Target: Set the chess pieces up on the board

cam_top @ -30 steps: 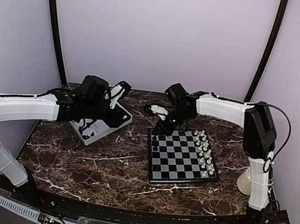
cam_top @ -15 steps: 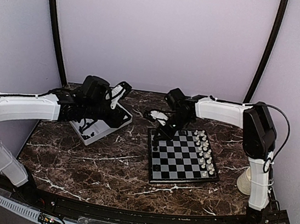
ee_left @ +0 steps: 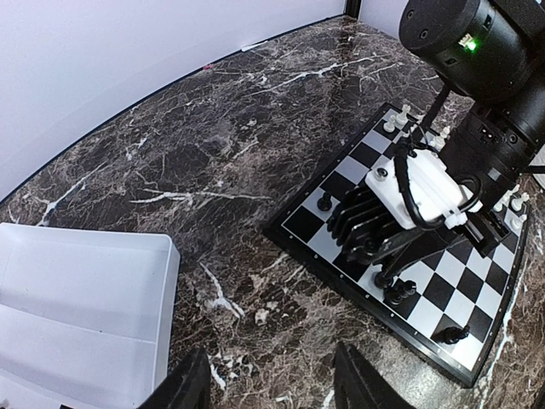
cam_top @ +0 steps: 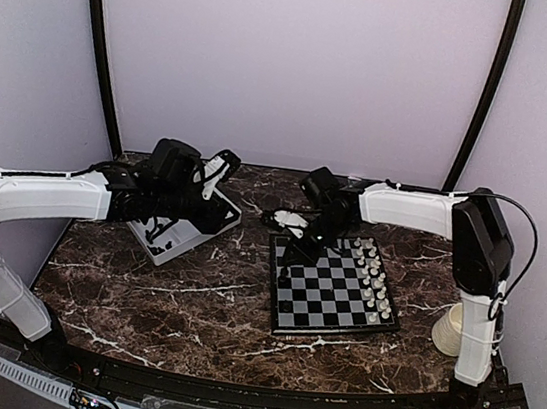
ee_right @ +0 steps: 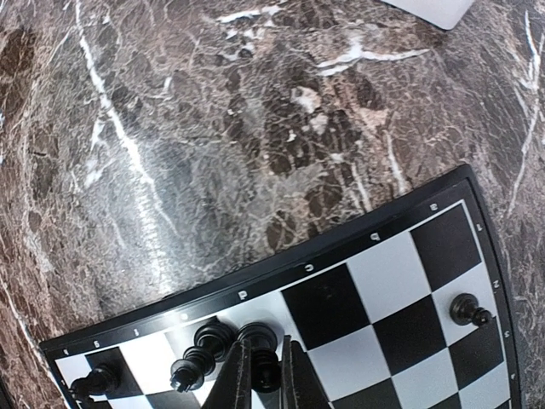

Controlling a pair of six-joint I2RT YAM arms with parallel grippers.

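Many chess pieces (ee_right: 464, 308) on board (ee_right: 400, 256), one within right gripper (ee_right: 262, 358).

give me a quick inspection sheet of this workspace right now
surface: dark marble table, board lying flat on it
job's things: black chess pieces along one board edge, white chessmen along the opposite edge
clutter: white tray left of the board, pale cup-like object by the right arm's base
grippers: left gripper open near the tray; right gripper closed around a black piece at the board's edge row
cables: black cable looped at the right wrist
surroundings: plain pale walls
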